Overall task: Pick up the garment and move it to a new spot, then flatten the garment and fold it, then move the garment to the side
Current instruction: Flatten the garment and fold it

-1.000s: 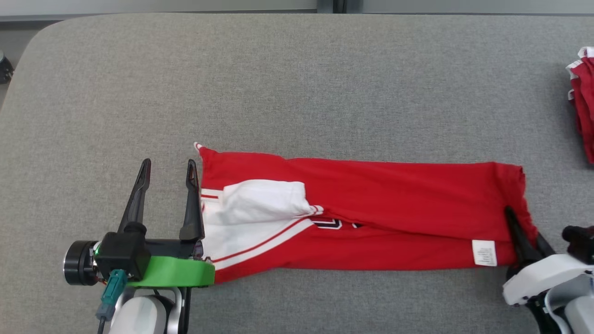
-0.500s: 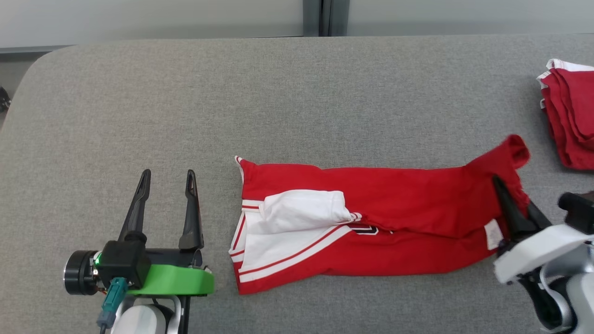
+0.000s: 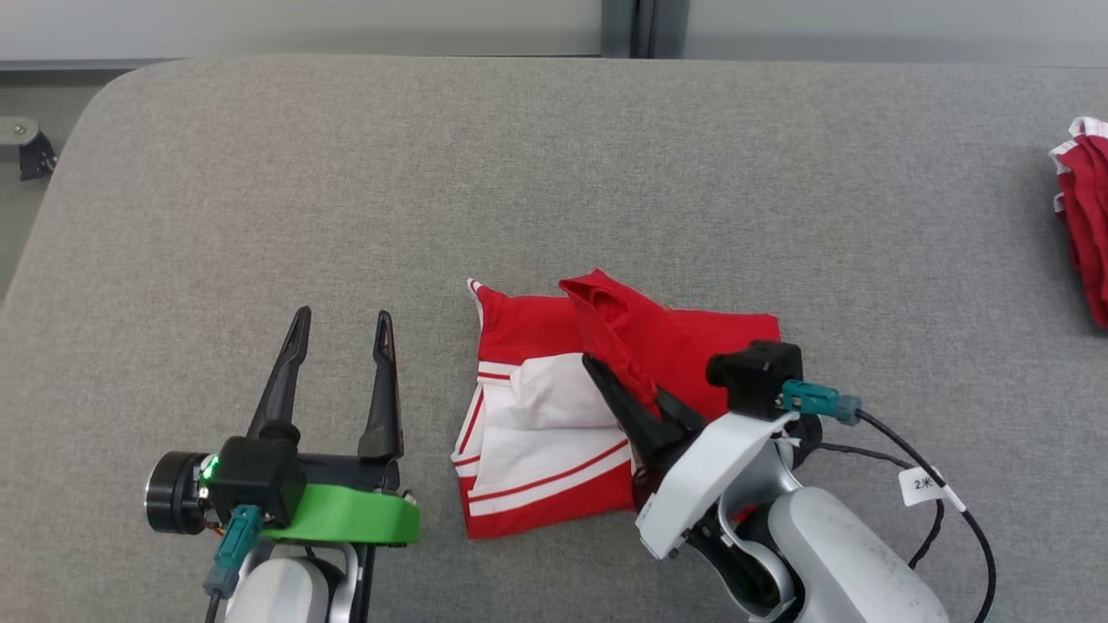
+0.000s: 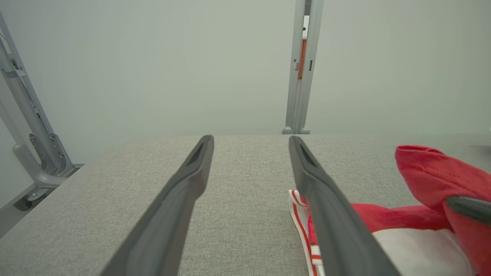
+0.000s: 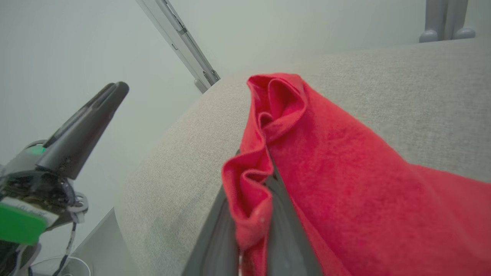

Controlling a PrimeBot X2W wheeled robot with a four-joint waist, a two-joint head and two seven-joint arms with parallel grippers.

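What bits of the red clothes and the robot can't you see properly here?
- Head view: the right gripper covers the near right part of the garment.
- Head view: the red pile is cut off by the right edge.
- Head view: the cable tag is too small to read.
- Right wrist view: bunched red cloth hides where that gripper's fingers end.

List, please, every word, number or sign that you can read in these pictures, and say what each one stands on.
"2", followed by a small star-like mark too blurred to read: on the white tag hanging from the black cable.
On the garment: no readable print or label shows.
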